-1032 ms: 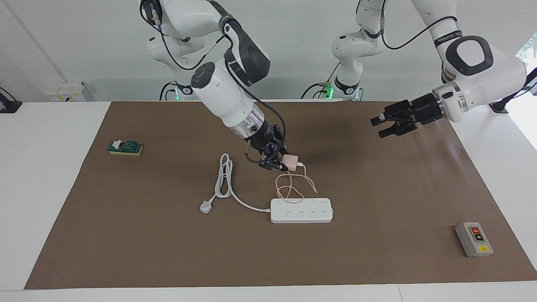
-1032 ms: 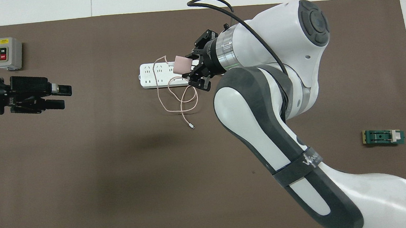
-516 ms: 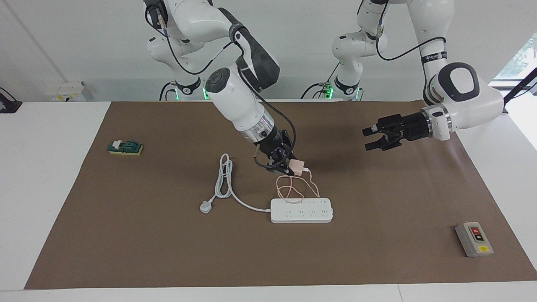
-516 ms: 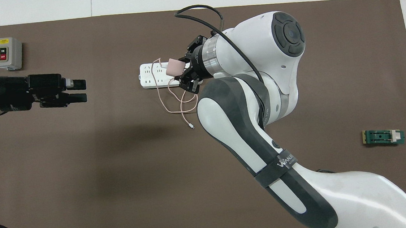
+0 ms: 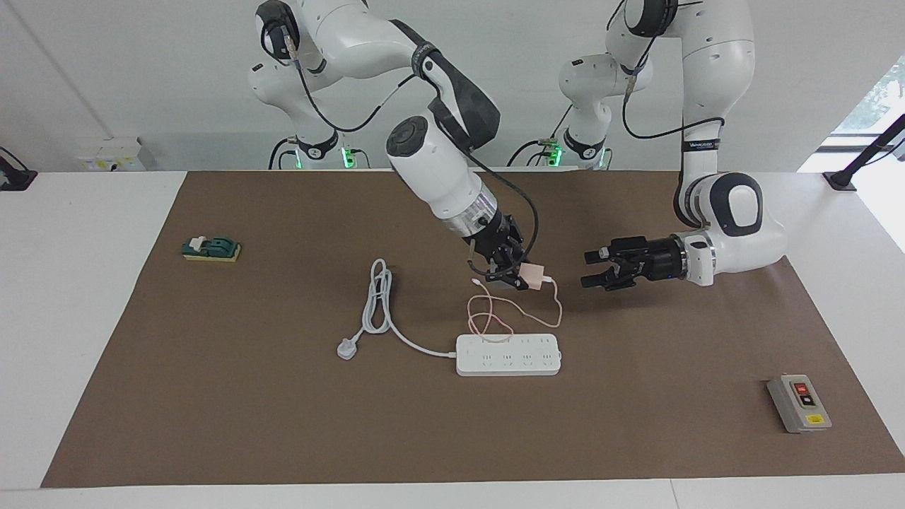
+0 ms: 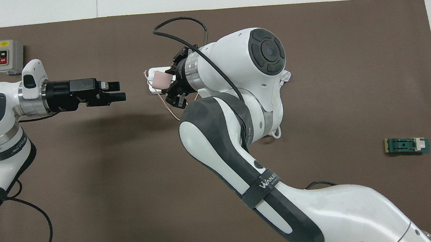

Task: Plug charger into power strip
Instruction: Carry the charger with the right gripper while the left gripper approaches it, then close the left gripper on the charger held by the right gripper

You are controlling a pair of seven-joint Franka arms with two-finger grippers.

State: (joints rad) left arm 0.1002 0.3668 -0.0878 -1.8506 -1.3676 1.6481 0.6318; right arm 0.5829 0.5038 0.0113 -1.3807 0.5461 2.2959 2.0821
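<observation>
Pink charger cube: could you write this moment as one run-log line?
right hand: shut on small pale pink cube charger, in the air | left hand: open, pointing at it | long flat white power strip: no charger in it

- Both views are bright and evenly lit, with diffuse light from above.
- Shadows are soft: a faint dark smudge lies on the brown mat [image 6: 91, 207] under the arms, clearest in the overhead view.
- A window [image 5: 884, 92] at the facing view's edge is blown out white.
- The white arm shells carry mild sheen, no hard glare.
- Focus is sharp throughout; no motion blur shows.
</observation>
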